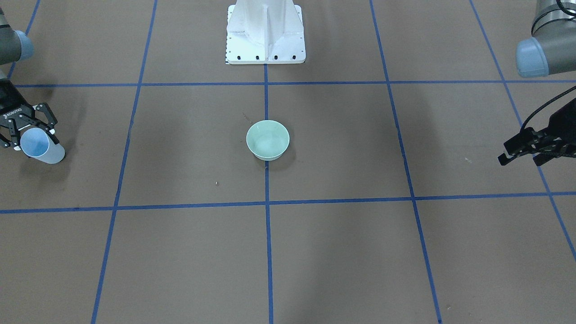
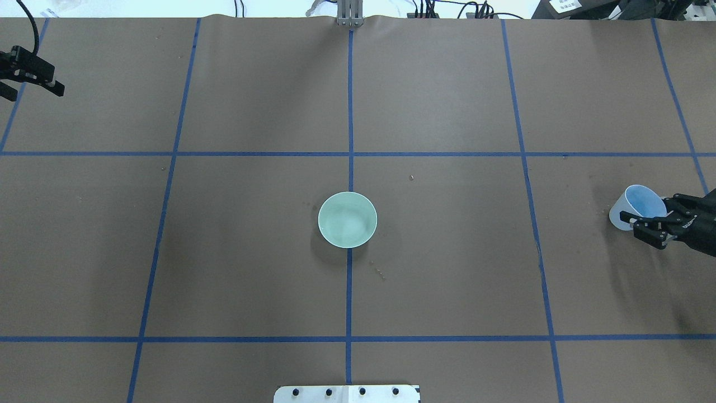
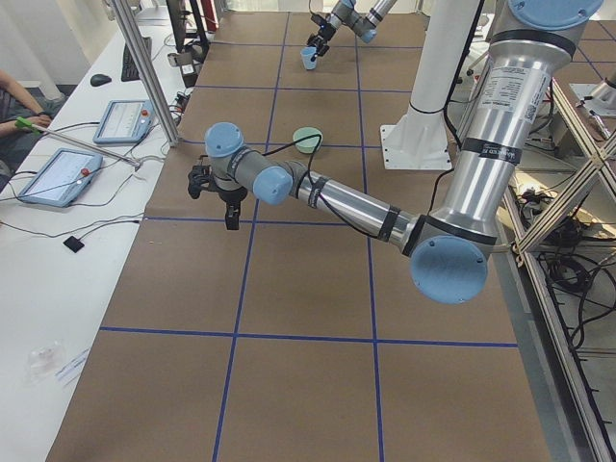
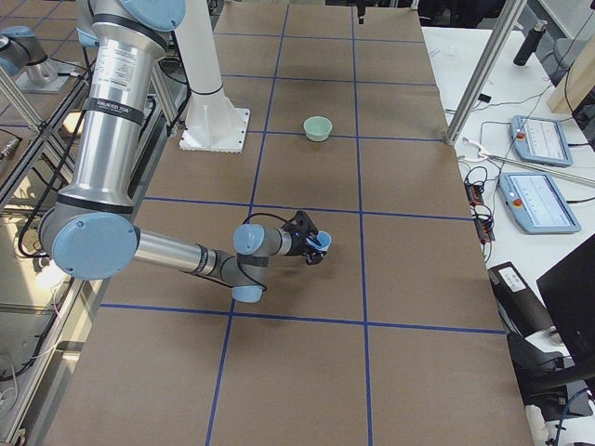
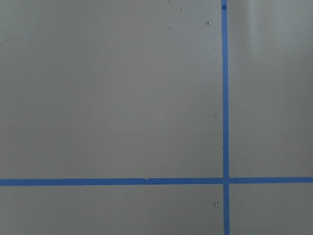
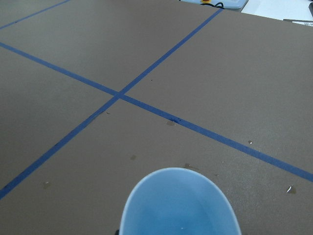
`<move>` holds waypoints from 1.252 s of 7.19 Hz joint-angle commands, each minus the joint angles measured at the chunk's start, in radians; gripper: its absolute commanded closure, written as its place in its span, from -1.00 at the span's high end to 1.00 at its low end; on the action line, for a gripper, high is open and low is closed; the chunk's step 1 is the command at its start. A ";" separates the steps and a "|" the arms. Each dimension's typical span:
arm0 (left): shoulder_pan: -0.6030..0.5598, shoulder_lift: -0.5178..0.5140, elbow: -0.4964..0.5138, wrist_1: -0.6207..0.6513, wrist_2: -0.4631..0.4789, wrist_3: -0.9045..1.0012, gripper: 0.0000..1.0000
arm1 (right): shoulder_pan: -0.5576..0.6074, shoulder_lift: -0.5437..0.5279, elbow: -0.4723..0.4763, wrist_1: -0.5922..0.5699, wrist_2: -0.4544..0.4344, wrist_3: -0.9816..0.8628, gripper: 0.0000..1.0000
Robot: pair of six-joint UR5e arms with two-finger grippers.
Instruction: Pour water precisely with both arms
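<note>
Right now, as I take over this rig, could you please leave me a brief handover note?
Right pincer: shut on the blue cup, held upright near the right end of the table.
Left pincer: open, empty, far out on the left.
Green bowl: upright at the centre, well away from both pincers.
Done: cup grasped. Whether anything has been poured, I cannot tell.
Left: let go of the cup on the table and back away.
</note>
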 commanded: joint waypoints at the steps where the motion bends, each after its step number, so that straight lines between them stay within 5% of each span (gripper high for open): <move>1: -0.001 0.000 0.000 0.000 0.000 0.000 0.97 | 0.000 -0.005 -0.004 0.000 0.003 0.000 0.96; 9: -0.002 0.000 0.000 0.003 0.000 0.000 0.97 | 0.001 -0.139 0.014 0.096 0.038 0.001 0.99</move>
